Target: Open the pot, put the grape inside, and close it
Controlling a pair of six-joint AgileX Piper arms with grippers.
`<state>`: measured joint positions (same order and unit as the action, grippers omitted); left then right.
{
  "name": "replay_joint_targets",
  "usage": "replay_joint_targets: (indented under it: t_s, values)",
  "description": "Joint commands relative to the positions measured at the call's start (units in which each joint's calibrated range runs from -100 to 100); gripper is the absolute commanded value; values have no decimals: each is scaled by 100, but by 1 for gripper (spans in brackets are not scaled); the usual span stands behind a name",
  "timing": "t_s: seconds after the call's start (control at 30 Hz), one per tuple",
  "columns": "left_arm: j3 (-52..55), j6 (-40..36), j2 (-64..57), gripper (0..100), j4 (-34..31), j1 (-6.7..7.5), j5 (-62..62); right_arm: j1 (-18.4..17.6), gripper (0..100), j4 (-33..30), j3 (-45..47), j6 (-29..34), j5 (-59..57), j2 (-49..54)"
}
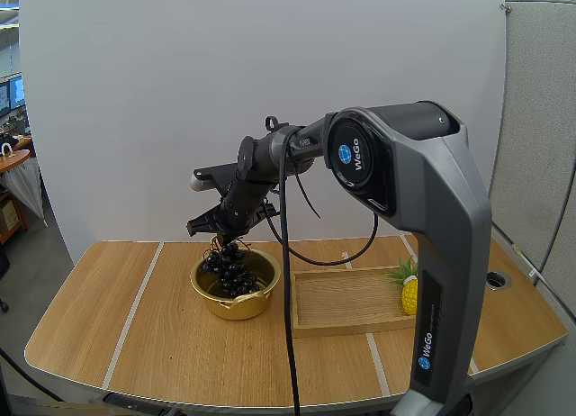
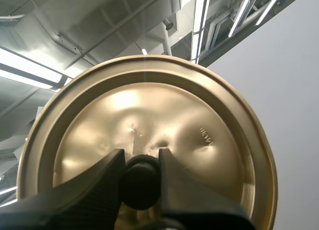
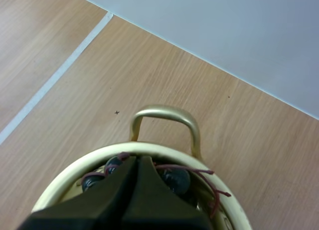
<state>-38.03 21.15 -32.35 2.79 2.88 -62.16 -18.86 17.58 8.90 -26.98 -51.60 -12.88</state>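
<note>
Here, the left hand (image 2: 141,158) is seen clamped on the gold lid (image 2: 164,115): the lid's black knob (image 2: 140,185) is pinched between the two black fingers (image 2: 99,180), and the lid's domed upper face is turned toward the wrist camera. How far the lid is held from the pot cannot be told. In the high view, bare wood is shown on the left part of the counter (image 1: 135,335). Further right, near the middle, the gold pot (image 1: 236,306) is set on the counter with no lid on it. The bunch of grapes (image 1: 232,270) is hung into the pot's open mouth, its lower berries below the rim and its upper berries above it. The top of the bunch is gripped by the right hand (image 1: 223,231), which is reached down from the right arm over the pot. In the right wrist view, the right hand (image 3: 133,163) is shown with its fingers drawn together over the pot's rim (image 3: 149,148), dark grapes (image 3: 174,179) and reddish stems just beneath the tips, and the pot's loop handle (image 3: 167,113) beyond them. Just beside the pot on the right, a wooden tray (image 1: 351,324) is laid on the counter. A toy pineapple (image 1: 409,294) is seen at the tray's right end; whether it is stood inside cannot be told.
</note>
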Motion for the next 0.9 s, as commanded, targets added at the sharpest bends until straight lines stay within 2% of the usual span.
replay_joint_targets:
  t_s: [0.0, 0.2, 0.53, 0.87]
  values:
    - [-43, -57, -18, 0, -39, 14, 294, -1, 0, -75, -6, -68, -152, -135]
    - [-43, -57, -18, 0, -39, 14, 294, -1, 0, -75, 172, -101, -285, -240]
    - [-43, -57, -18, 0, -39, 14, 294, -1, 0, -469, 1014, -101, 171, -256]
    - [-43, -57, -18, 0, -39, 14, 294, -1, 0, -457, 1353, -101, -403, -241]
